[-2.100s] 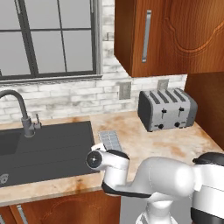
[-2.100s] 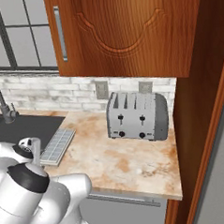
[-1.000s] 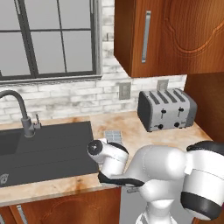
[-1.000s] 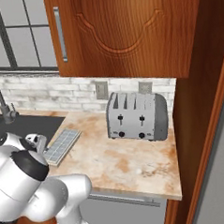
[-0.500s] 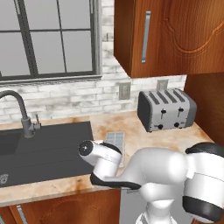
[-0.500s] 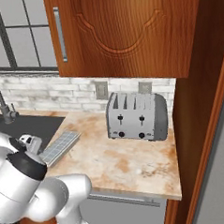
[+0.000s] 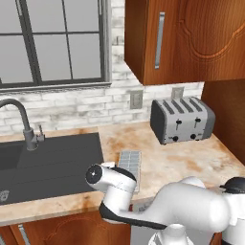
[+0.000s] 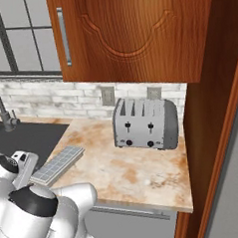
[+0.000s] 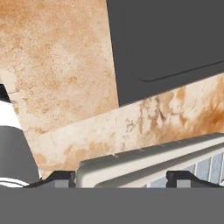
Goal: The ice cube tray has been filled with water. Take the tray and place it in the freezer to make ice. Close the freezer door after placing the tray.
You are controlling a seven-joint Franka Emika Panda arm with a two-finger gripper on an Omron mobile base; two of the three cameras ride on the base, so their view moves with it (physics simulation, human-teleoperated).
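The ice cube tray [image 7: 130, 160] is a pale grey grid of square cells lying flat on the speckled counter just right of the sink [image 7: 48, 162]. It also shows in the right base view [image 8: 59, 164]. In the hand view my gripper [image 9: 122, 178] is low over the tray's near end [image 9: 144, 164]. One dark fingertip [image 9: 59, 177] stands at its left edge and the other [image 9: 188, 178] is on its right. The jaws straddle the tray, still apart. The freezer and its door are out of view.
A silver four-slot toaster [image 7: 182, 119] stands at the back right of the counter under brown wall cabinets [image 7: 191, 38]. A faucet [image 7: 19, 119] rises behind the dark sink. A wooden side panel [image 8: 212, 135] bounds the counter on the right.
My wrist has swung a little left and lower over the tray's near end. The fingers have drawn closer together. The tray has shifted a little toward me.
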